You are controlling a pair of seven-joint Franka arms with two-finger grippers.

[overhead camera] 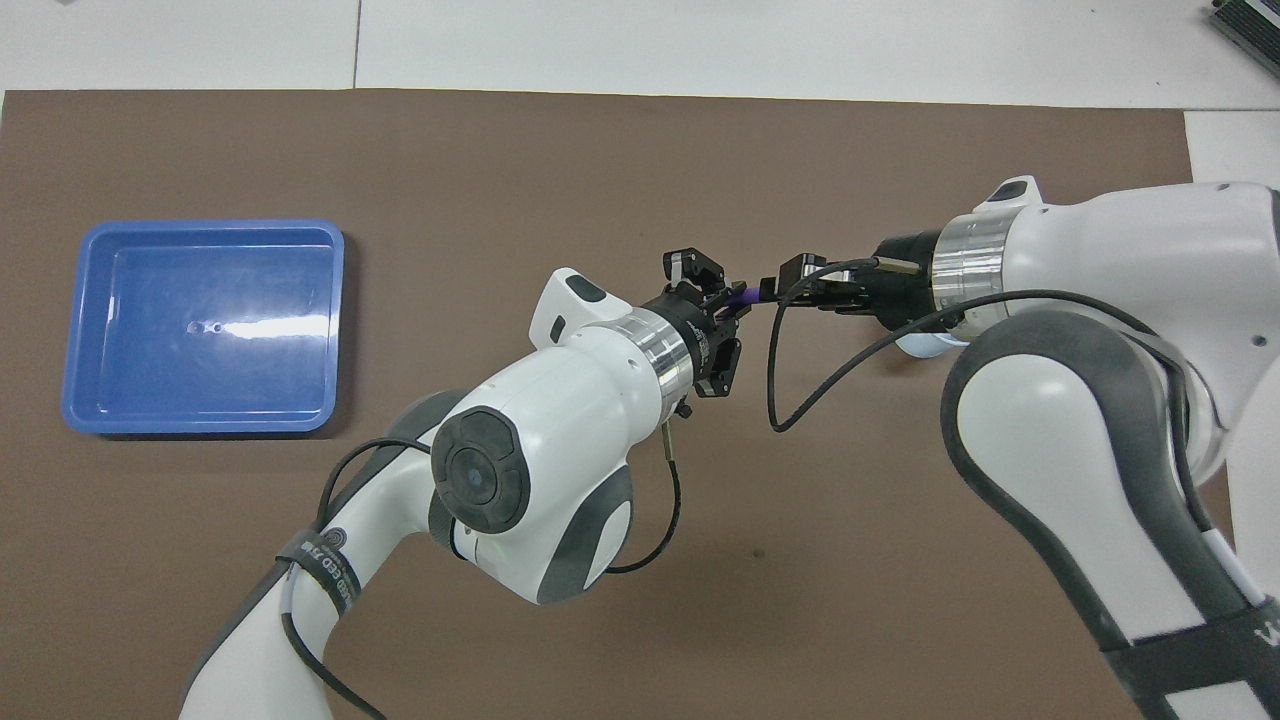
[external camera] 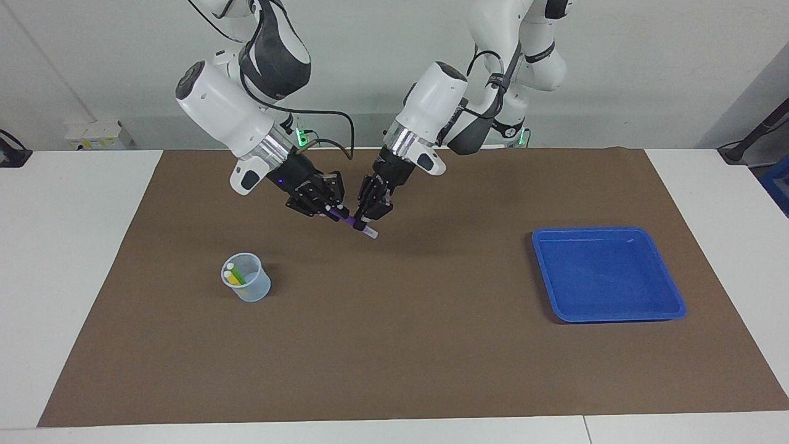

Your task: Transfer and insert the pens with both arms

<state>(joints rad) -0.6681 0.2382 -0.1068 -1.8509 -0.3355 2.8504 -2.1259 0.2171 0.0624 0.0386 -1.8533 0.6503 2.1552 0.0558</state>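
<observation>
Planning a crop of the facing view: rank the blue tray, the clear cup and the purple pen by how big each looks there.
1. blue tray, clearly the largest
2. clear cup
3. purple pen, thin, partly hidden by both end effectors and held in the air

Plain pale wall [external camera: 382,37] above a white table [external camera: 68,246], brown mat [external camera: 431,345] spread over most of its top.

Purple pen [external camera: 352,222] tilted midair; yellow pen [external camera: 232,277], green pen [external camera: 237,275] (upright) in cup [external camera: 254,290].
</observation>
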